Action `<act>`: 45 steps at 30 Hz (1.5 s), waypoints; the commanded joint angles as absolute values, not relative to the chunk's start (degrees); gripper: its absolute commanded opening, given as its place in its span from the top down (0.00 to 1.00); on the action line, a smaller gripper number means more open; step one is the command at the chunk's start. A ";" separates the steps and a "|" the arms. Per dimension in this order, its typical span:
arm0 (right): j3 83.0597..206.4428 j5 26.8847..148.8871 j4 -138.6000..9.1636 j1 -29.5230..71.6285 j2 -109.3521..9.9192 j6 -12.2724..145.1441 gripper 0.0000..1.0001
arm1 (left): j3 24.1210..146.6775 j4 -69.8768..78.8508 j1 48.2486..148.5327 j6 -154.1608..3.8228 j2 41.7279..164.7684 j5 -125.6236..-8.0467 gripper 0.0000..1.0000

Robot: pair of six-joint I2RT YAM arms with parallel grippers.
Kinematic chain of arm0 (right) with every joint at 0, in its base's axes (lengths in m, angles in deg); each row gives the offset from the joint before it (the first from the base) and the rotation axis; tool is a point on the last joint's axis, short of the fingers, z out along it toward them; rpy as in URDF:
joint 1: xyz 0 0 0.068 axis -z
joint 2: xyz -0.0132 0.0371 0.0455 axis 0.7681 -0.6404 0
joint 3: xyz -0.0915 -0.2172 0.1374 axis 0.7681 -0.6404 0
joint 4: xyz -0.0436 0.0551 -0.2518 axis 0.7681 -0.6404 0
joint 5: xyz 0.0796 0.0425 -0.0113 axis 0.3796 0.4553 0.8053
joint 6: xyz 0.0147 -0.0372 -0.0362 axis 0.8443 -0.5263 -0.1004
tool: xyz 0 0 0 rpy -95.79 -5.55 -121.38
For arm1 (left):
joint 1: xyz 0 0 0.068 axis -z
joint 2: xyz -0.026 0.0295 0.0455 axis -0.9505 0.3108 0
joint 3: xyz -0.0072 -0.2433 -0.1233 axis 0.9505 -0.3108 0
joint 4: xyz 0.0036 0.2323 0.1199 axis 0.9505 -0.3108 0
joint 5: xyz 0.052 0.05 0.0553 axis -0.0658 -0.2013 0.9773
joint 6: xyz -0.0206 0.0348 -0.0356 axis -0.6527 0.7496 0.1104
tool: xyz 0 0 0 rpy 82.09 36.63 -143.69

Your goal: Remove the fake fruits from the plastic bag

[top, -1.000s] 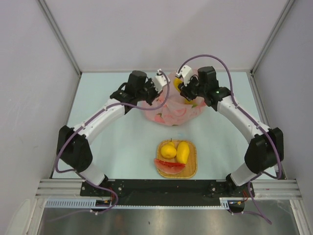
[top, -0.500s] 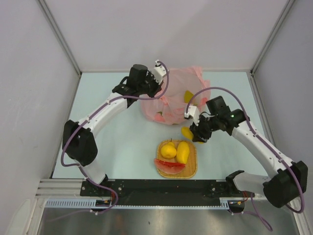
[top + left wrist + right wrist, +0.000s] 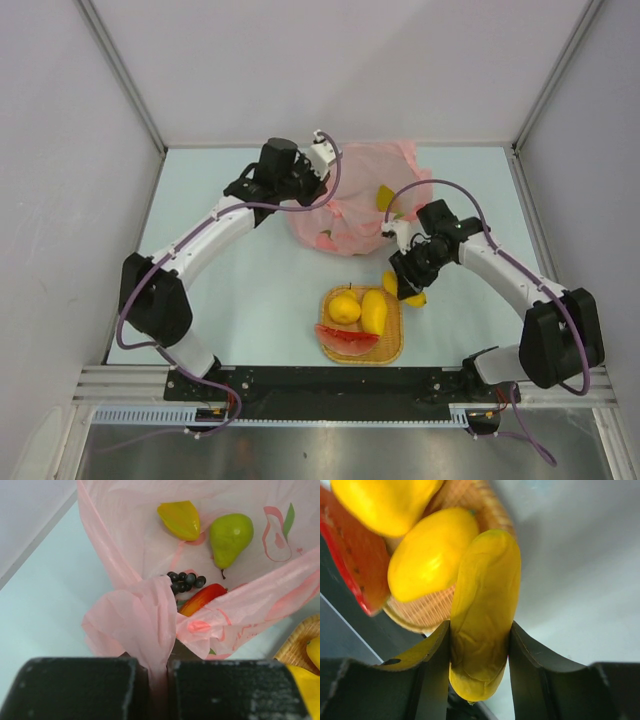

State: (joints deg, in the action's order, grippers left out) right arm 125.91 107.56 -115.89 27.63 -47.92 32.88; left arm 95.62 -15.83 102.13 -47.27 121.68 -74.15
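The left jaws are clamped on the pink plastic bag's [image 3: 145, 625] rim so the pear [image 3: 229, 537] and grapes [image 3: 186, 581] ahead lie exposed, while the right jaws grip a banana [image 3: 482, 610] between them beside the woven tray [image 3: 425, 614], likely for placing.

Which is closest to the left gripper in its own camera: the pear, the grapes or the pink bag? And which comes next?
1. Pink bag: pinched right in the left gripper.
2. Grapes: inside the bag, in the middle.
3. Pear: farthest, upper right.

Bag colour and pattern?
The bag is translucent pink with darker pink prints; clearest in left wrist view.
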 commanded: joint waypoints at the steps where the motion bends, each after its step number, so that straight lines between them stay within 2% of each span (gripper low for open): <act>1: 127.21 104.16 -111.67 30.84 -43.62 50.36 0.95 | 95.15 -16.60 102.30 -48.82 118.37 -75.71 1.00; 7: 128.35 94.32 -109.48 22.69 -39.22 61.45 0.94 | 94.27 -17.83 102.30 -48.56 117.23 -75.80 1.00; 13: 126.43 90.71 -115.10 24.94 -40.54 80.16 1.00 | 92.95 -17.74 102.30 -48.47 115.91 -75.71 1.00; 18: 121.16 87.18 -114.67 26.10 -36.93 82.65 1.00 | 90.84 -17.22 102.30 -48.21 114.15 -75.10 1.00; 27: 115.35 86.49 -108.08 17.85 -34.20 83.87 1.00 | 85.74 -15.81 102.30 -48.47 110.81 -75.27 1.00; 41: 107.80 84.72 -98.67 11.60 -32.36 88.45 1.00 | 84.07 -17.74 102.30 -47.33 108.09 -74.92 1.00; 42: 107.70 85.25 -98.66 11.60 -32.18 88.62 0.99 | 84.07 -17.74 102.30 -47.24 108.09 -74.92 0.99; 45: 107.17 85.78 -98.66 11.60 -31.66 87.92 0.89 | 83.81 -17.57 102.30 -47.15 107.82 -74.92 1.00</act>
